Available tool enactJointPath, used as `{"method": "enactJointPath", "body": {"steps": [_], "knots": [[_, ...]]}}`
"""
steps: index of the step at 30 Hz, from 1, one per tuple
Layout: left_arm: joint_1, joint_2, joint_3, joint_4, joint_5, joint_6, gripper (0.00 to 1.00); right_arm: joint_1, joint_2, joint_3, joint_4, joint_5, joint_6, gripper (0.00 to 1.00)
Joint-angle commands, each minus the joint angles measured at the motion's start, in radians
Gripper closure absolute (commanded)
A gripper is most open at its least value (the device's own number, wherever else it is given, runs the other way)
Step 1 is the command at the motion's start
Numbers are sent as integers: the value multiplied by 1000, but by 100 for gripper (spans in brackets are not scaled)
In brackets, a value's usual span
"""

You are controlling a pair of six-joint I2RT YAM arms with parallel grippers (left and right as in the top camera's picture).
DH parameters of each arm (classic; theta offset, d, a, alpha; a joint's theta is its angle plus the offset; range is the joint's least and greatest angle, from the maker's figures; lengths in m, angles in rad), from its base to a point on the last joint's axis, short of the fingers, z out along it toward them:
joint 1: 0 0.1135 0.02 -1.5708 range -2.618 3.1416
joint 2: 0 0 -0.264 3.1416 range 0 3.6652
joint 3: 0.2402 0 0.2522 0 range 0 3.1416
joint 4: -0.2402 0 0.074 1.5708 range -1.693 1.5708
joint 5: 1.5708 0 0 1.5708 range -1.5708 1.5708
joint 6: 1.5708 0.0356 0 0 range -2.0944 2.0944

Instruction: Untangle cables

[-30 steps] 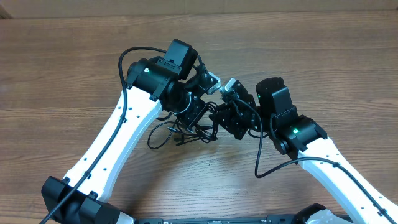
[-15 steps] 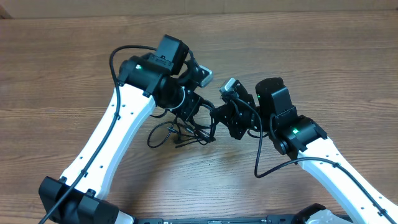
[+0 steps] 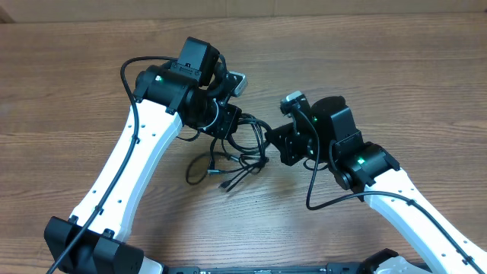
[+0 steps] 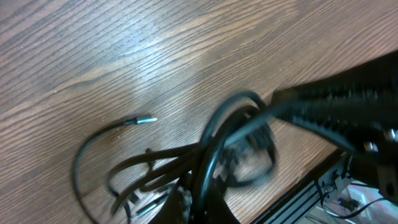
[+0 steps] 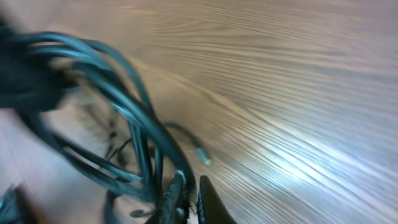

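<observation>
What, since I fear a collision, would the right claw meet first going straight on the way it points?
The cables themselves: the right claw is shut on strands that loop away just ahead of its tips. Beyond, likely the wooden table near a metal-tipped plug end, though depth is unclear.

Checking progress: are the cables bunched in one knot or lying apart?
Bunched: the cables overlap in one clump, with only a few plug ends trailing out onto the table.

Left arm [image 3: 135,152] drawn back up-left, right jaws now closed, seemingly on the cables [image 3: 245,158], bundle stretched between them.
</observation>
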Motion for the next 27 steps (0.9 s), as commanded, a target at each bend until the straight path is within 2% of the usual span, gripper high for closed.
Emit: {"method": "enactJointPath", "body": {"steps": [1, 5, 9, 12, 15, 18, 22, 27], "knots": [[13, -17, 15, 1, -13, -16, 96, -3, -21, 7, -24, 184, 155, 96], [13, -17, 15, 2, -13, -16, 96, -3, -21, 7, -74, 279, 244, 96], [13, -17, 15, 0, -13, -3, 96, -3, -21, 7, -63, 248, 194, 96], [13, -17, 15, -5, -13, 41, 96, -3, -21, 7, -49, 187, 99, 81], [11, -17, 15, -21, -12, 106, 96, -3, -21, 7, -29, 61, -60, 65], [11, -17, 15, -48, 10, 183, 96, -3, -21, 7, -14, 34, -107, 59], [11, -17, 15, -59, 98, 262, 96, -3, -21, 7, -2, 31, -107, 57], [11, -17, 15, -41, 181, 277, 96, -2, -21, 7, 4, -4, -107, 57]]}}
